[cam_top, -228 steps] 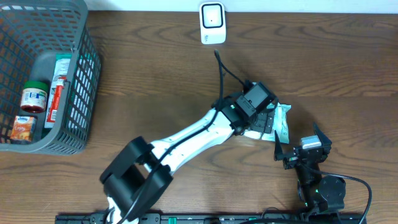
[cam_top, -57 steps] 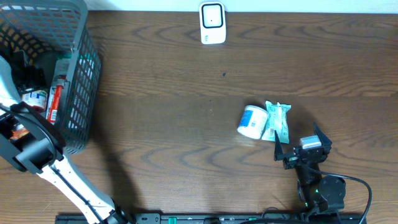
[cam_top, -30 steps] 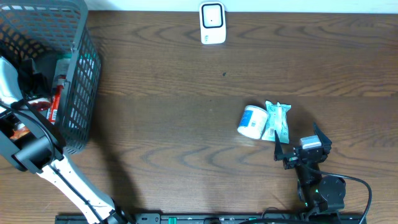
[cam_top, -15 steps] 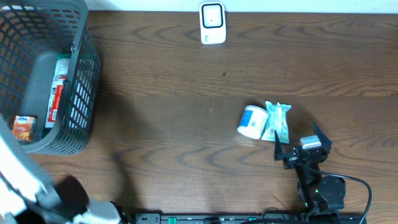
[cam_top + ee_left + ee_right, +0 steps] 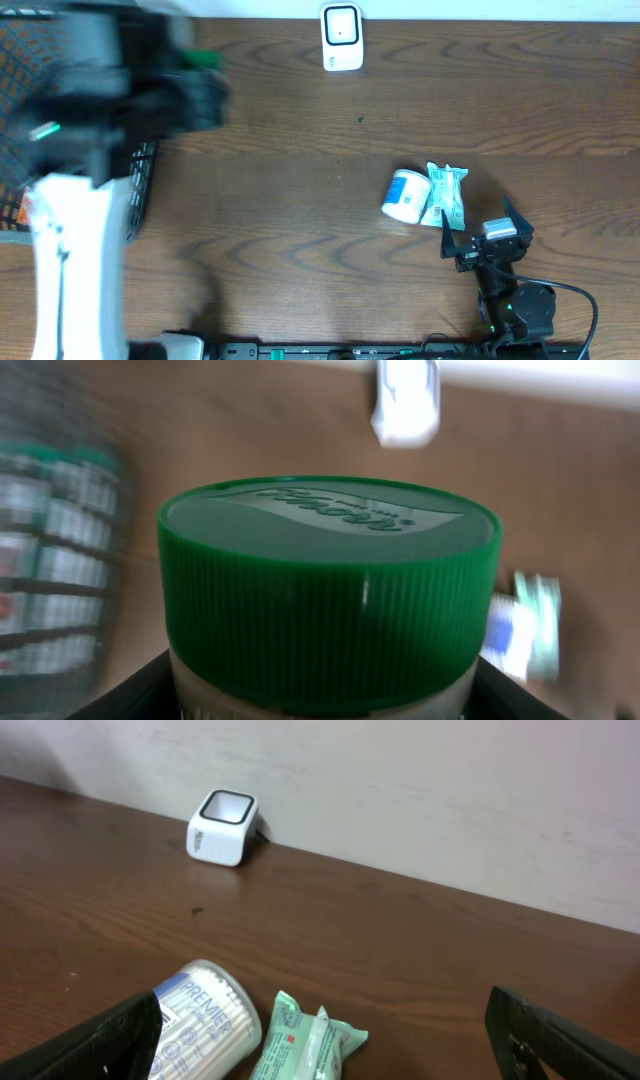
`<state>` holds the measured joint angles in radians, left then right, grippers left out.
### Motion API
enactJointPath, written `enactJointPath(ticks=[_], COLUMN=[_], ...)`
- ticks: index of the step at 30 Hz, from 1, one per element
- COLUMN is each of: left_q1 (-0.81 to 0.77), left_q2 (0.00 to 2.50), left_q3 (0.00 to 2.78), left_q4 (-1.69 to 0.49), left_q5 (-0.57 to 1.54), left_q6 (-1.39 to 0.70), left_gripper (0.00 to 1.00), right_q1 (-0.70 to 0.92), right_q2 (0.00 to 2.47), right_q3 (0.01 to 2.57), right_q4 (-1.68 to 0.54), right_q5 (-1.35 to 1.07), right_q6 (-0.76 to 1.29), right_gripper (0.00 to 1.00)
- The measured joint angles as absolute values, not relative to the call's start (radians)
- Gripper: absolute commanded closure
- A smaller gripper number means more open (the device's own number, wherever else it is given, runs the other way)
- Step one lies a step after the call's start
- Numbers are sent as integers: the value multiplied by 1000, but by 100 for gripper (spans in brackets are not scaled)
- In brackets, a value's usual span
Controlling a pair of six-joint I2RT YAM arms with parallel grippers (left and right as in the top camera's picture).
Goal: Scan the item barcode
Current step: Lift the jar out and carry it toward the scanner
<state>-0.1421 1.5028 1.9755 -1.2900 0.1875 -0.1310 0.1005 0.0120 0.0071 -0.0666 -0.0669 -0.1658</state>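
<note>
In the overhead view the left arm (image 5: 75, 250) filled the left edge of the frame as a white and dark blur, covering most of the grey basket (image 5: 140, 175) in the upper left. A scrap of an orange pack (image 5: 24, 206) showed inside the basket at the far left edge. At the top of that blur sat a smear of green, too smeared there to make out.

The left wrist view made it plain. The left gripper (image 5: 320, 698) was clenched on the green-lidded jar (image 5: 328, 585), which stood upright and filled the middle of the frame. Dark fingers (image 5: 125, 692) pressed in at both lower corners against the pale body under the ribbed lid. The basket lay blurred at the left of that view.

The white scanner (image 5: 341, 38) stood at the top centre of the overhead frame, against the back edge of the wooden table (image 5: 300, 250), well apart from the jar.

Right of centre a white tub (image 5: 405, 195) with blue print lay on its side. A green packet (image 5: 447, 196) lay touching its right side.

Just below and right of the packet, in the lower right, the right gripper (image 5: 479, 225) rested with its jaws spread wide and nothing between them. Its wrist view showed the tub and packet near the bottom edge, between the two black fingers.
</note>
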Motion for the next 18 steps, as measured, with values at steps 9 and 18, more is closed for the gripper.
enactJointPath(ticks=[9,18], left_q1=[-486,-656], left_q2=[1767,2030], left_q3=[1680,1633], left_q4=[-1136,-962], left_q5=[185,186], left_q6=[-215,-296], left_gripper=[46,42], right_q1=[101,101], right_q2=[12,12], right_q3=[7,7], right_q4=[-67,-67], right_q5=[-67,-67], right_q6=[-166,-165], right_gripper=[1,1])
